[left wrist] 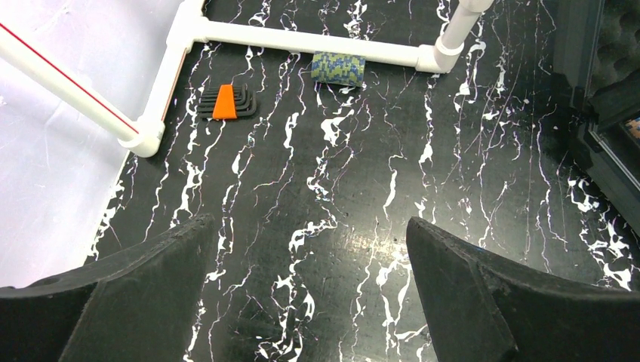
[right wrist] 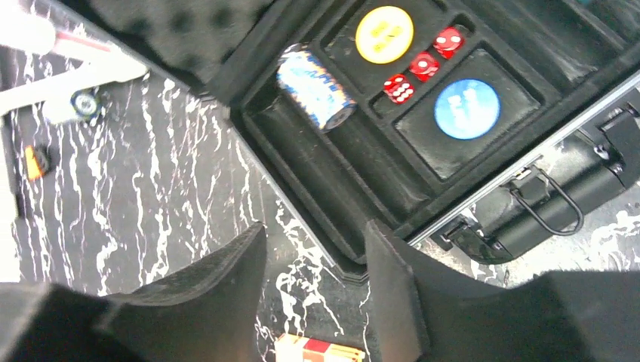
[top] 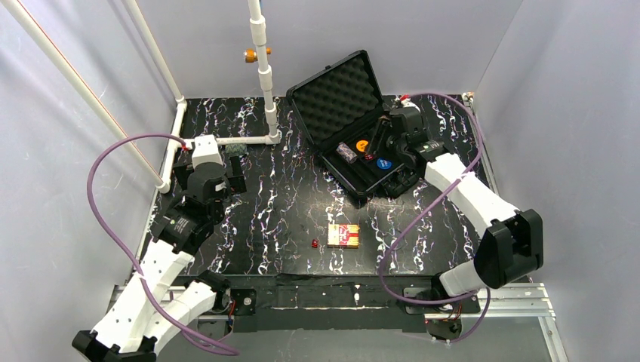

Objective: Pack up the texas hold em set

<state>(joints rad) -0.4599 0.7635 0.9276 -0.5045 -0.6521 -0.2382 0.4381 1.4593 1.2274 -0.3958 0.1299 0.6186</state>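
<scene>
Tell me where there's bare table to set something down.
The widest bare patch of table lies between the left gripper, the case and the card box. It is crowded inside the case around the dice and chip stack.

Left arm [top: 162, 264] and right arm [top: 468, 188] built of glossy white shell links, blocky black joint housings [top: 513, 249] between them, a looping purple cable [top: 92, 170] trailing along each, matte black wedge-shaped fingers [left wrist: 143, 294] with a grainy surface

Pale grey walls [top: 423, 30] close in a black, white-veined tabletop [top: 256, 211]; white PVC pipes [top: 264, 68] stand at the upper left and upper centre.
</scene>
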